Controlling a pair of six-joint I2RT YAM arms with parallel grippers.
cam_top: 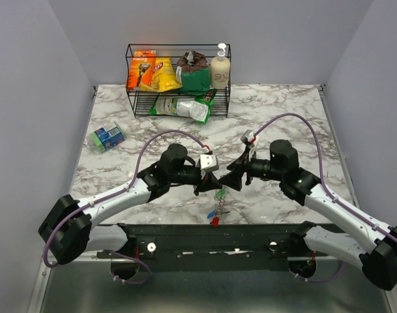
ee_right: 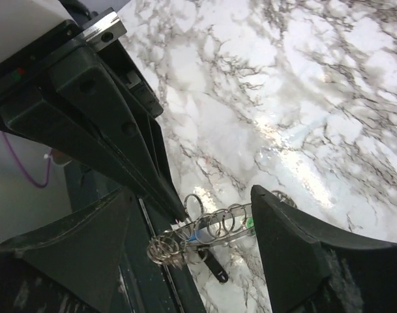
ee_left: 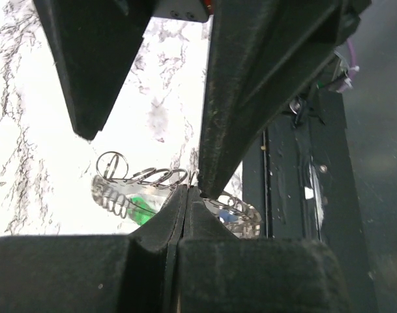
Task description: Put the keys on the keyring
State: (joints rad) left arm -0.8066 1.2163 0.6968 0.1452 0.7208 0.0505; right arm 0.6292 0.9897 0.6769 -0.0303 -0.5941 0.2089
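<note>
Left pincer point(ee_left: 185, 199): pinching shut on the keyring point(ee_left: 146, 177).
Right pincer point(ee_right: 193, 199): gaping wide, straddling the keyring.
Top view only: red key point(cam_top: 215, 222) showing near both pincers.

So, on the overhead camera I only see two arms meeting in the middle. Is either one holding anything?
Observer: Yes. The left end effector is pinched shut on the keyring.
Visitor: And the other arm?
Observer: The right end effector is open and straddles the keyring.
Visitor: Any keys there?
Observer: A green key and a blue key sit among the coils. I can't tell if they're threaded on.
</note>
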